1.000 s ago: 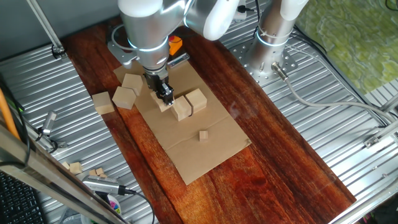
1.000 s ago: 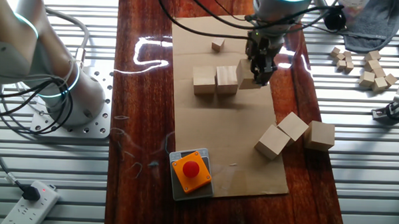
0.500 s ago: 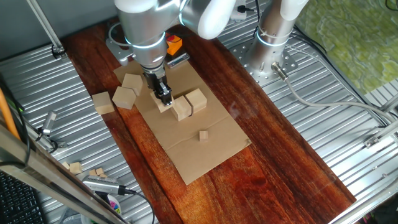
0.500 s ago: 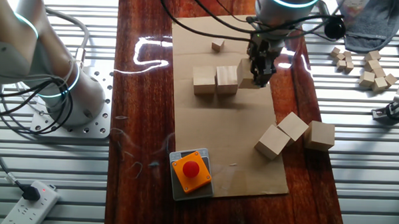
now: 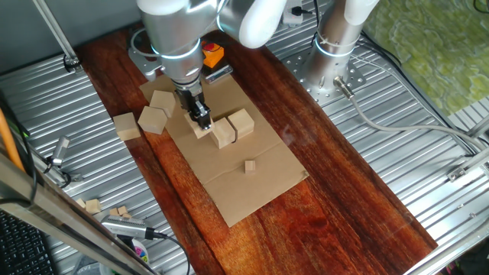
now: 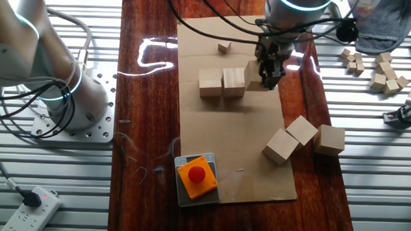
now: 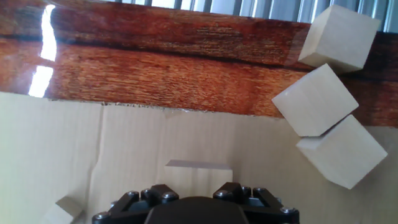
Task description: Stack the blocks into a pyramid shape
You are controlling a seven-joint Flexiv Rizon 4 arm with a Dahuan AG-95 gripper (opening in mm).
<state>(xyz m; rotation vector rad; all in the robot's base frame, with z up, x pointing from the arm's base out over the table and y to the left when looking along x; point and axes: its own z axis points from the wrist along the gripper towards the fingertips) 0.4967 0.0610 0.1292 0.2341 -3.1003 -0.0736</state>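
Two pale wooden blocks stand side by side on the cardboard sheet. My gripper is shut on a third block at the end of that row, touching its neighbour. In the hand view this block shows just beyond the gripper; the fingertips are hidden. Three loose blocks lie in a cluster off to the side, also seen as blocks and blocks.
A tiny wooden cube lies on the cardboard beyond the row. An orange box with a red button sits at the cardboard's near corner. A robot base stands on the ribbed metal table. Small cubes lie scattered at one edge.
The arm's upper body has drifted slightly sideways. The gripper and the block in it have stayed almost in place at the row's end.
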